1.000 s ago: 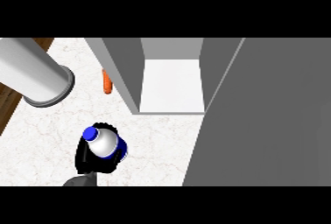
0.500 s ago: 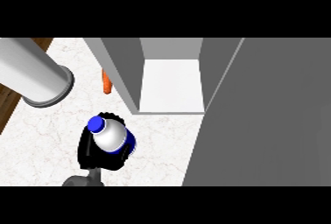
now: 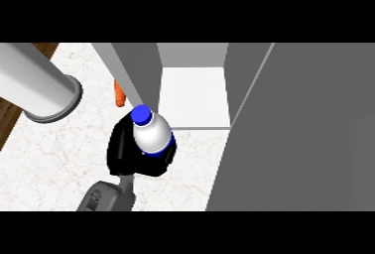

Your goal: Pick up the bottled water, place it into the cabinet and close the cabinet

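Bottled water (image 3: 152, 135) held up in robot hand (image 3: 124, 151), fingers curled round it, blue cap near open cabinet (image 3: 192, 94). Orange thing (image 3: 119, 94) lies on counter (image 3: 51, 158).

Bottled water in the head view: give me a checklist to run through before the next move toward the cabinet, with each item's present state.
1. Bottled water held: ok, a robot hand is curled round it.
2. Blue cap on: ok.
3. Cabinet open: ok, its white floor shows.
4. Cabinet door out of the path: ok, it stands at the right of the opening.
5. Orange object clear of the bottle: cannot tell, it lies close beside the cap.
6. Other hand: cannot tell, not in view.
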Controlling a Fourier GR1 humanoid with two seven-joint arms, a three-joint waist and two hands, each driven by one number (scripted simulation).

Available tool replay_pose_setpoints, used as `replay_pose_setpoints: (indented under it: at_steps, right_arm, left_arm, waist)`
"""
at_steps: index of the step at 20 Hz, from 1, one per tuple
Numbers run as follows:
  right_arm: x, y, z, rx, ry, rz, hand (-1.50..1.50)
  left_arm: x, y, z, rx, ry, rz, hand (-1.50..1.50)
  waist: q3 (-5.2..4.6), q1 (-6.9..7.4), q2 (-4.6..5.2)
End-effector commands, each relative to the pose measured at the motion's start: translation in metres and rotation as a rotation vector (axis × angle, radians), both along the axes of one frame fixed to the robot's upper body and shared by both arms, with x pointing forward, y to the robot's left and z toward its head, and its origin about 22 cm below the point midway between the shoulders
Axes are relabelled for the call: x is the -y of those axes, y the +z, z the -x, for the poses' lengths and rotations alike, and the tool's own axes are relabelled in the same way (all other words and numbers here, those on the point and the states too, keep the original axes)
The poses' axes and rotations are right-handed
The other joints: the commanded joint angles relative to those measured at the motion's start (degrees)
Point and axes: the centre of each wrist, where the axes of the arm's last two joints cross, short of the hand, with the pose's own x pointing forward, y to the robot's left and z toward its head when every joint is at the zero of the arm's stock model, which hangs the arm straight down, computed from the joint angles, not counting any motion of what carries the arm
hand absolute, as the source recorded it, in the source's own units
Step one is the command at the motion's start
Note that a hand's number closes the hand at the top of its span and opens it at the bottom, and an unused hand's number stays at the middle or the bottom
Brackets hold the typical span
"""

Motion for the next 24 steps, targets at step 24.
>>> replay_pose_setpoints:
  at_steps: [24]
  right_arm:
    - [0.003, 0.008, 0.003, 0.046, -0.002, -0.019, -1.5]
  left_arm:
    - [0.067, 0.075, -0.137, -0.005, 0.15, -0.278, 1.5]
  waist:
    - [-0.02, -1.12, 0.48]
